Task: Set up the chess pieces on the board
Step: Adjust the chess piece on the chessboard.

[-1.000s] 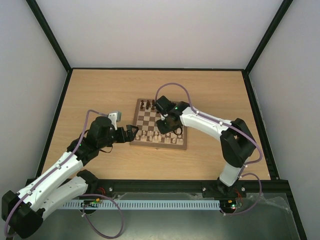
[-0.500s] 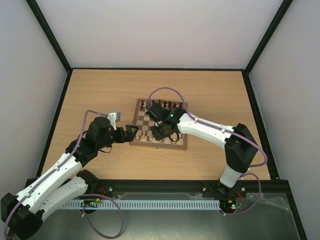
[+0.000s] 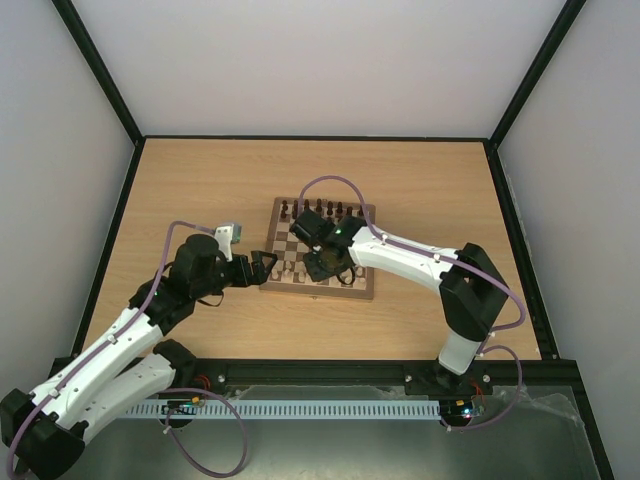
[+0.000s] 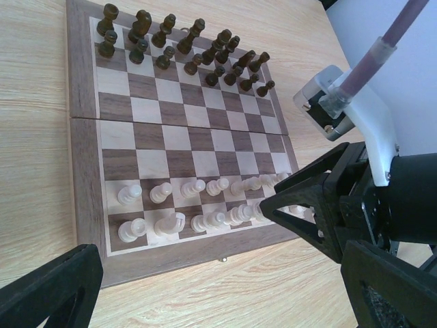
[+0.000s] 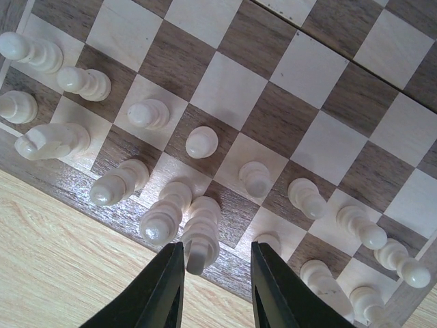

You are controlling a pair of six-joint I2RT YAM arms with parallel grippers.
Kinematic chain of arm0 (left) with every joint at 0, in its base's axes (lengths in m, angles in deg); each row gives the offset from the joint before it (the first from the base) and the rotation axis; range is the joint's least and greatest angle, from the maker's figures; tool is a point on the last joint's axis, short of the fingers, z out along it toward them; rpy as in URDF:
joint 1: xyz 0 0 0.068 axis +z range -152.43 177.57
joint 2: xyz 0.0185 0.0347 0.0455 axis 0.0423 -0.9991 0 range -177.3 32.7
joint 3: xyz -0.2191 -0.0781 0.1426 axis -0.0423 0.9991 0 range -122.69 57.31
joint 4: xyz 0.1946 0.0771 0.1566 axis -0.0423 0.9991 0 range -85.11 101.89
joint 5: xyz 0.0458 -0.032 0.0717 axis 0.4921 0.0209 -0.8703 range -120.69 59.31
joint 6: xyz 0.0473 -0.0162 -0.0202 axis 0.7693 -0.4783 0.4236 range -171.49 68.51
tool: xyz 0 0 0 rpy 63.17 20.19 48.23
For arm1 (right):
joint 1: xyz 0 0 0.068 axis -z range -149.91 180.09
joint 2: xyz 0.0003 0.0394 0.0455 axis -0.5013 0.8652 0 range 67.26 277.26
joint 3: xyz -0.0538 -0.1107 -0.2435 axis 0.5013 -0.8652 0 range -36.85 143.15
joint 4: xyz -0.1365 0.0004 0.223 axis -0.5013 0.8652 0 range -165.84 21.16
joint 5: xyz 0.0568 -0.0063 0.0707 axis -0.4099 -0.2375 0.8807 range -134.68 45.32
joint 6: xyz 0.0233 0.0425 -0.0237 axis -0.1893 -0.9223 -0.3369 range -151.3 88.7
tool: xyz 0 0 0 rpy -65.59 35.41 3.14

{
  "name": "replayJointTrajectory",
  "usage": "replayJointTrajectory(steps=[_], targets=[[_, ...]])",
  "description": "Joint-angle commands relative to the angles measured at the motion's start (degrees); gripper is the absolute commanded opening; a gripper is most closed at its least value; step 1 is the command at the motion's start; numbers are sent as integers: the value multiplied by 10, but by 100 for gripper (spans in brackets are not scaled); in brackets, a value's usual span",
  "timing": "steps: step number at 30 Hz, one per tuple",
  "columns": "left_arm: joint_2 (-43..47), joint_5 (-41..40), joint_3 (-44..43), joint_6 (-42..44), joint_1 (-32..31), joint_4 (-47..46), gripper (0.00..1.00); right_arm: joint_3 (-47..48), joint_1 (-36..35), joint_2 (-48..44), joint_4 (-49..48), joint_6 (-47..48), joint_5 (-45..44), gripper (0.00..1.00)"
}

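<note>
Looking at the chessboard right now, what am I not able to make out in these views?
- Right wrist view: whether the right gripper touches the tall piece between its fingers is unclear; the frame edges cut off most of the board.
- Left wrist view: the right gripper hides the right end of the chess pieces.
- Top view: every piece is too small to identify.

The square wooden chessboard with dark brown and cream checks and a brown border (image 3: 284, 243) lies flat and opened out on the desk, about midway between near and far and turned slightly askew. A fold seam runs left to right across its middle. The small pale beige wooden chess pieces (image 4: 193, 186) stand upright in two rows along its near edge, the row farther from that edge being round-headed pawns.
</note>
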Motion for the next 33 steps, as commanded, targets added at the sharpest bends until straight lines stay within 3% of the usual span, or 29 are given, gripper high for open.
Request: replayJointTrajectory(steps=[1, 33], targets=[[6, 9, -2, 12, 4, 0, 99, 14, -7, 8, 21, -11, 3, 28], [10, 11, 0, 12, 6, 2, 99, 12, -8, 33, 11, -9, 6, 27]])
